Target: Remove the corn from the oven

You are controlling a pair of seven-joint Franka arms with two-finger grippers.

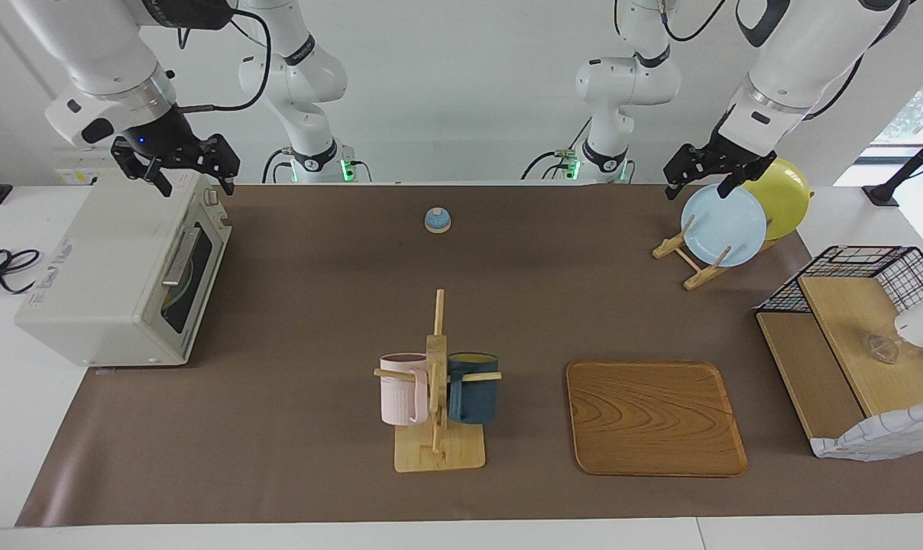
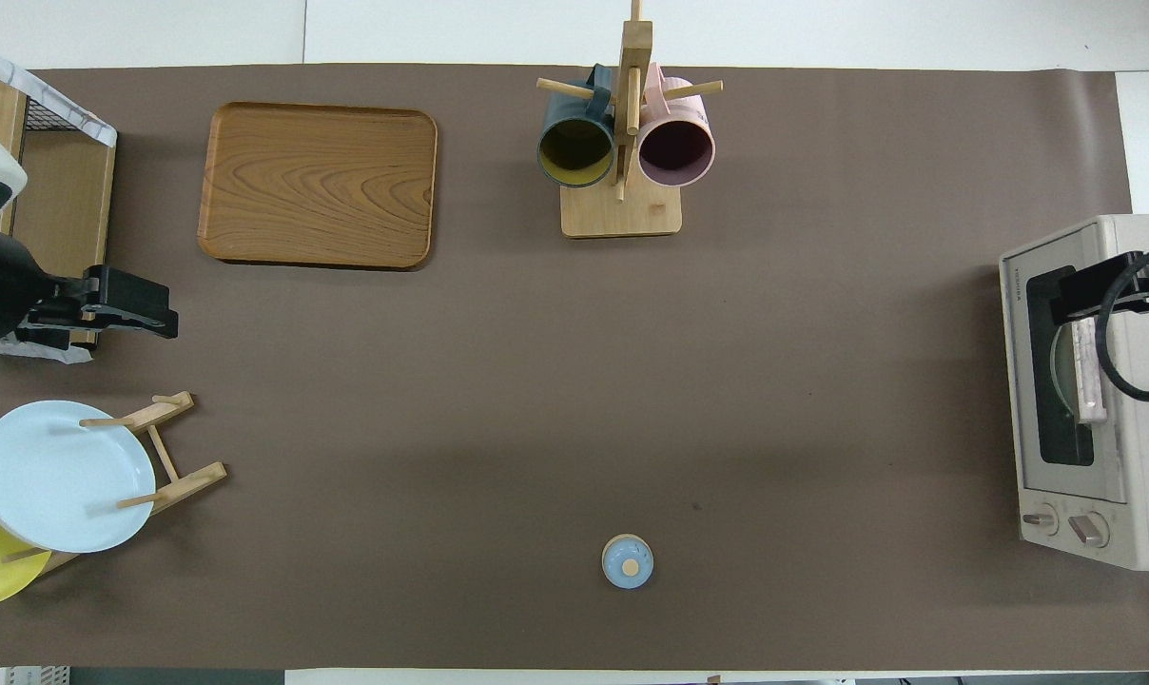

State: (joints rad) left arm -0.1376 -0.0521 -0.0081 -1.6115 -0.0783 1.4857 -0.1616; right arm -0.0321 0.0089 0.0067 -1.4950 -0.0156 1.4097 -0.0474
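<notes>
The off-white oven (image 1: 102, 260) stands at the right arm's end of the table, and it also shows in the overhead view (image 2: 1140, 457). Its dark glass door (image 1: 194, 267) is shut, with the metal bar handle (image 1: 180, 256) across it. The corn is hidden; only a dim round shape shows through the glass. My right gripper (image 1: 192, 179) hangs open and empty over the oven's top edge, above the door in the overhead view (image 2: 1069, 295). My left gripper (image 1: 698, 187) is open and empty over the table near the plate rack, and waits (image 2: 161, 309).
A mug rack (image 1: 436, 382) with a pink and a dark blue mug stands mid-table, beside a wooden tray (image 1: 655, 416). A light blue plate (image 1: 723, 225) and a yellow plate (image 1: 784, 195) lean in a rack. There is also a small blue knob (image 1: 437, 219) and a wire basket (image 1: 859, 336).
</notes>
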